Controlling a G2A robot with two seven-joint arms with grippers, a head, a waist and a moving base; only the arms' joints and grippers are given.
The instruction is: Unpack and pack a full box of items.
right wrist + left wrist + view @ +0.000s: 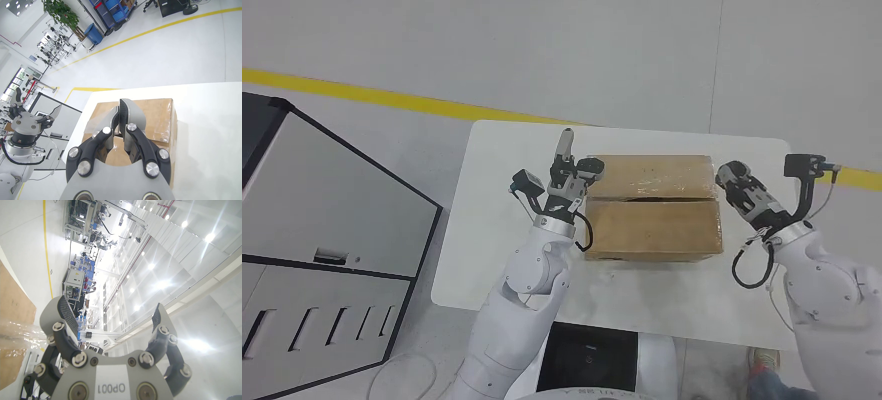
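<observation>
With the taped box (652,207) shut at the middle of the bench (497,270), my left fingers (67,313) spread empty at its 9 o'clock and right fingers (123,113) pinched together on nothing at its 3 o'clock, I worry a blunt poke at the tape (163,123) just shoves the box.

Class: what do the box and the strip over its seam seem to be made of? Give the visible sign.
Box: likely cardboard, matte brown, flaps meeting at a seam. Strip: seems clear plastic tape, glossy and wrinkled over the brown surface.
</observation>
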